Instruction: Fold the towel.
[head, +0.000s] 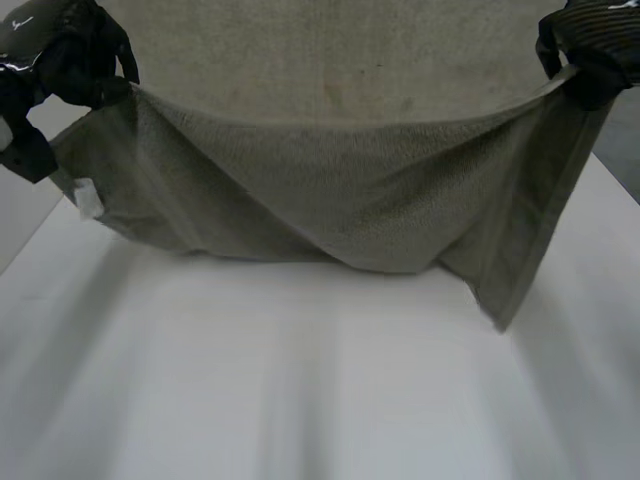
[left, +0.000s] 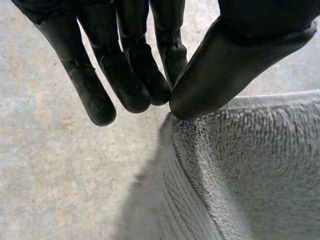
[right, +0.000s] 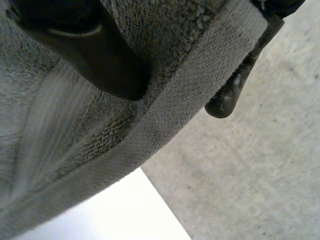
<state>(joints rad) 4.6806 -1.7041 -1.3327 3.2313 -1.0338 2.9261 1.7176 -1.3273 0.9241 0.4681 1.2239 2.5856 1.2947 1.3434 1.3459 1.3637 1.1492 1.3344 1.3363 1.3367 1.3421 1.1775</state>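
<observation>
- Two hands carry the towel (head: 330, 200) spread in the air over the far part of the table (head: 300, 400), one at each upper corner.
- The left hand (head: 70, 50) pinches its corner. In its wrist view the thumb (left: 220, 65) presses the cloth against nearly straight fingers (left: 130, 75).
- The right hand (head: 590, 50) clamps the other corner by the hem (right: 200, 85), with the thumb on the pile side and a finger curled behind.
- Between the hands the top edge sags in a shallow curve. The right side hangs to a low point, and a white label (head: 88, 198) shows at the left side.
- We cannot tell whether the lower edge touches the table.
- We judge that the step in hand is the lift and spread before the first fold. No fold is made yet.
- Next, we think the hands should draw apart to take out the sag.
- They would then lower the hanging edge onto the table near its far edge and lay the held edge over it towards the near edge.
- Both pinches must hold until the corners meet. A slip on either side would skew the fold.
</observation>
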